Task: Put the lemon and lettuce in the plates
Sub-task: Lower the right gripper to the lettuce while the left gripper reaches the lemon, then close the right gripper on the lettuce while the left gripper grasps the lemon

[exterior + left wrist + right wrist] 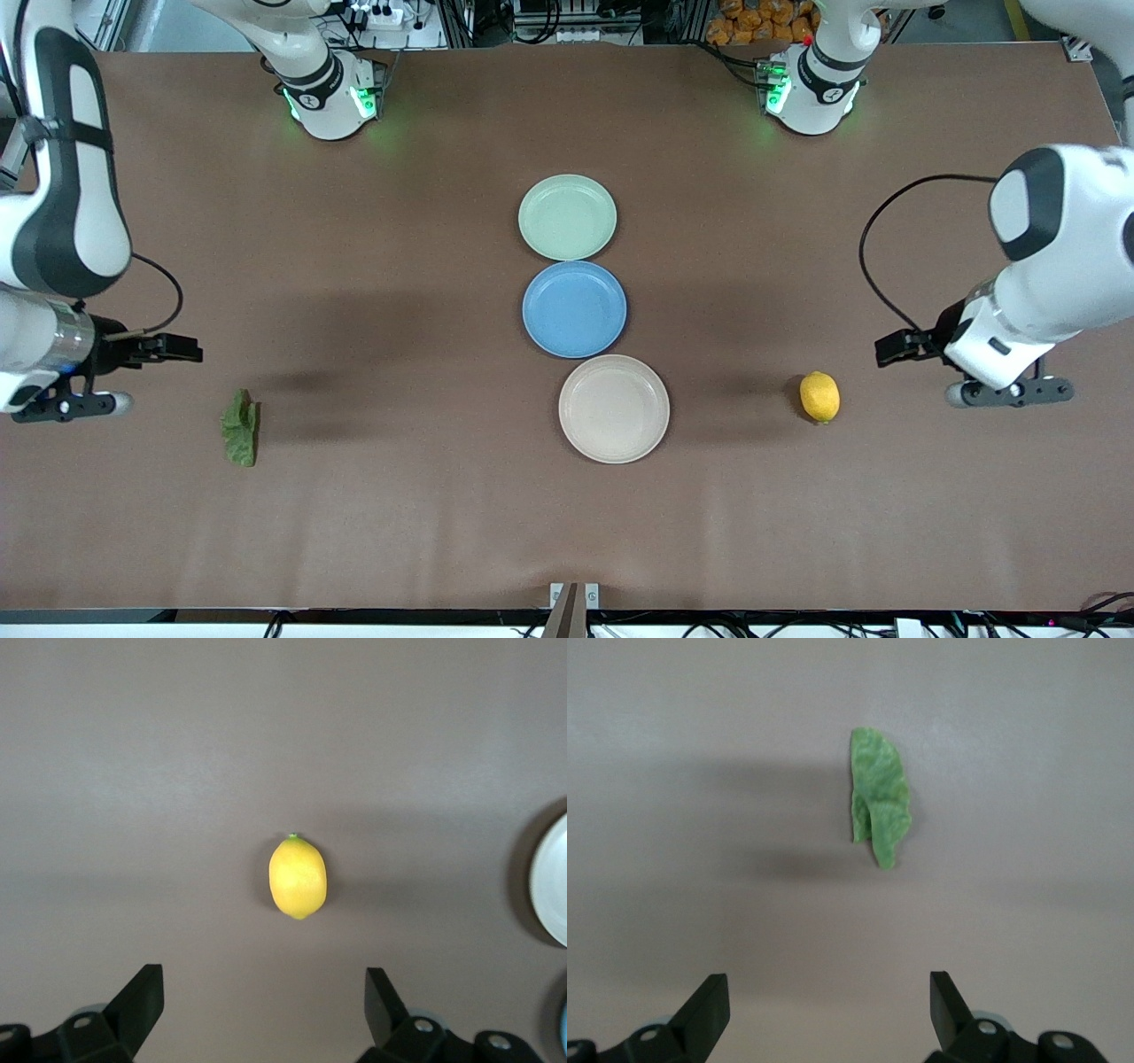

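Note:
The yellow lemon (819,396) (298,877) lies on the brown table toward the left arm's end. My left gripper (1010,392) (263,1005) hangs open over bare table beside it, nothing between its fingers. The green lettuce (240,428) (879,809) lies toward the right arm's end. My right gripper (71,405) (830,1010) hangs open over bare table beside the leaf, holding nothing. At mid-table stand the pale green plate (567,217) and, nearest the front camera, the beige-pink plate (613,408) (551,881). Both are empty.
A blue plate (574,308) sits between the two other plates, touching both, also empty. The robots' bases (332,97) (811,89) stand at the table's edge farthest from the front camera. A small bracket (573,598) sits at the table's near edge.

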